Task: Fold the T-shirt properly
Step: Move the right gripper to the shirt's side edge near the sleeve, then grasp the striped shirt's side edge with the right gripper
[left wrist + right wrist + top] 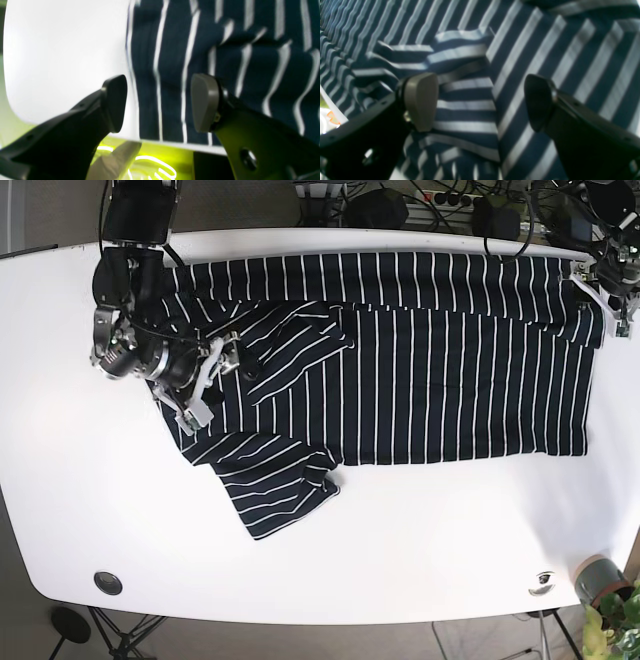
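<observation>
Striped T-shirt [420, 370] spread across the far half of the white table [400, 540], bare table along the near side
Right gripper [481, 102] hovers over a rumpled sleeve fold, fingers [421, 101] apart, holding nothing; left gripper [158, 102] at the shirt's hem edge, fingers [205, 102] apart, empty

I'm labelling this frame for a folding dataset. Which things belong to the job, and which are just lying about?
Belongs to the job:
striped T-shirt
right gripper, open over the shirt
left gripper, open at the shirt's edge
white table

Lying about:
potted plant
cables beyond the far edge
</observation>
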